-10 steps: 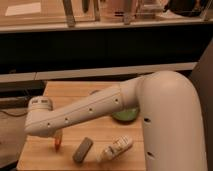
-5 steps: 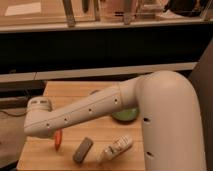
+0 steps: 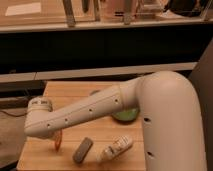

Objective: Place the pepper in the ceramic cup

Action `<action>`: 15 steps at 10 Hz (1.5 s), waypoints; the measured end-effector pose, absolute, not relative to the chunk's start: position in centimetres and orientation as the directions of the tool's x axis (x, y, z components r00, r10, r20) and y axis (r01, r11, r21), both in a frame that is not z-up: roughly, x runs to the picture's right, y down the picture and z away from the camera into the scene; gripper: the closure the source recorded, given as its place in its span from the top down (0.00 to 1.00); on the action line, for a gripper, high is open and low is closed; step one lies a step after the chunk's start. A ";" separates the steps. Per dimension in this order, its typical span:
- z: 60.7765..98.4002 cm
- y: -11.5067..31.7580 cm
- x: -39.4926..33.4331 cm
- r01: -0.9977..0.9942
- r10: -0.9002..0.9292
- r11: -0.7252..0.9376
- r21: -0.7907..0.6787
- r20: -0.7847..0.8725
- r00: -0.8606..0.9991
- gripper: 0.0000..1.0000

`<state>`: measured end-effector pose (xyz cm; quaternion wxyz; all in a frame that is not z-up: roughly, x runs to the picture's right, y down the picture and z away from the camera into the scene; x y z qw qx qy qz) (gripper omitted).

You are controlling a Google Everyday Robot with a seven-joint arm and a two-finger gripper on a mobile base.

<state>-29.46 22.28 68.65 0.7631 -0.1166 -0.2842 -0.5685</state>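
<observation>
The slender red-orange chili pepper (image 3: 57, 143) shows at the wooden bench's (image 3: 75, 92) front-left, just under the hand (image 3: 52, 136). I cannot tell whether the hand grips it. The small whitish-grey ceramic cup (image 3: 39, 104) stands near, behind. The pepper is not yet inside, so carrying and release remain.

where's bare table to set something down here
Bare wood runs along the table's back edge, between the ceramic cup and the green bowl, behind the arm. A smaller patch: front left corner, left of the pepper. The front is crowded: pepper, grey block, white bottle, and the gripper at the arm's left end over the pepper.
</observation>
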 end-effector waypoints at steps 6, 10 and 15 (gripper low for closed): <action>68.4 22.7 -29.9 0.926 -0.788 0.352 0.138 0.578 0.214 0.35; 68.5 22.8 -29.5 0.914 -0.765 0.388 0.122 0.595 0.245 0.57; 68.5 23.0 -29.6 0.903 -0.744 0.413 0.116 0.615 0.261 0.72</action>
